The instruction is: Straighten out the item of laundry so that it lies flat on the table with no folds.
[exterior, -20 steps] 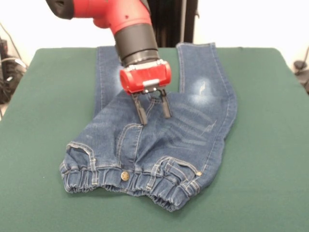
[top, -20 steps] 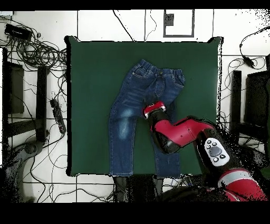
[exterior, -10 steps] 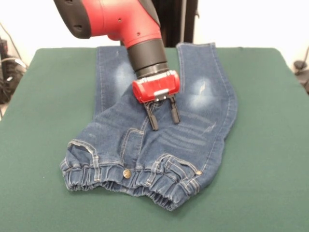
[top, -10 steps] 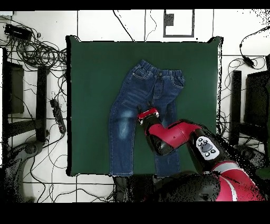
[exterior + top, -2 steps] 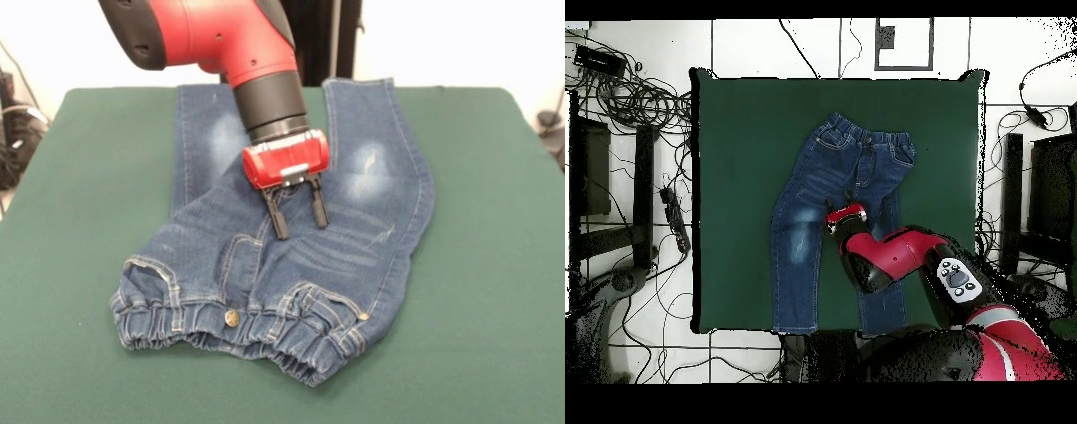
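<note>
In the front view, nearest the camera lies the gathered elastic waistband (image 5: 238, 340) of the small blue jeans (image 5: 291, 256), bunched and wrinkled, with a metal button (image 5: 231, 318) showing just left of its middle. The waist end sits on the near half of the dark green table (image 5: 494, 291), a little left of centre, with bare felt on both sides and in front of it. From the waistband the seat and hips run back and to the right, the cloth rippled with shallow creases around the fly and pockets.

Farther back, over the crotch of the jeans where the two legs part, stands the gripper (image 5: 298, 214). Its two dark fingers (image 5: 279, 217) point down with a clear gap between them, and nothing is caught in that gap. The tips are at or just above the denim; whether they touch cannot be told. The red wrist block and the black and red arm (image 5: 238, 44) rise up and to the left.

Beyond the gripper the two legs reach to the table's far edge, the right one curving outward, each with a faded whitish thigh patch (image 5: 366, 168).

In the overhead view the jeans (image 5: 827, 225) lie lengthwise near the table's (image 5: 735, 150) middle, and the gripper (image 5: 846, 213) sits over the inner thigh of one leg.
</note>
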`<action>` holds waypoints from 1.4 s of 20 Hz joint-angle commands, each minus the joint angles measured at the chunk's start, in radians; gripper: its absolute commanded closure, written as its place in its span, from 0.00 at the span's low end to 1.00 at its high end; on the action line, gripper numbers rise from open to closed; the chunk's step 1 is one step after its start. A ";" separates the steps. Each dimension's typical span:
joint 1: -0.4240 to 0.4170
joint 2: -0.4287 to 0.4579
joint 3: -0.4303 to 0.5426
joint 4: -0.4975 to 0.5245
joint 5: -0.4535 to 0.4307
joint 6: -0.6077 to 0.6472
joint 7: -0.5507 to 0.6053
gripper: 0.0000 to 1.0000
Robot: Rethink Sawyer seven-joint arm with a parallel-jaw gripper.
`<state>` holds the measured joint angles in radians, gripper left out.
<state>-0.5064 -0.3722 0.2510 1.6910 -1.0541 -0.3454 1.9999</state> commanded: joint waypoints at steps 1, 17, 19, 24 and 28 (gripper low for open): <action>0.033 0.083 0.056 -0.012 0.039 0.238 0.069 0.00; 0.044 0.069 0.049 -0.008 0.049 0.235 0.071 0.00; 0.045 0.070 0.048 -0.009 0.048 0.233 0.071 0.00; 0.046 0.069 0.047 -0.010 0.049 0.233 0.071 0.00; 0.047 0.071 0.046 -0.011 0.051 0.233 0.070 0.00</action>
<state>-0.5054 -0.3717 0.2507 1.6909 -1.0477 -0.3450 1.9999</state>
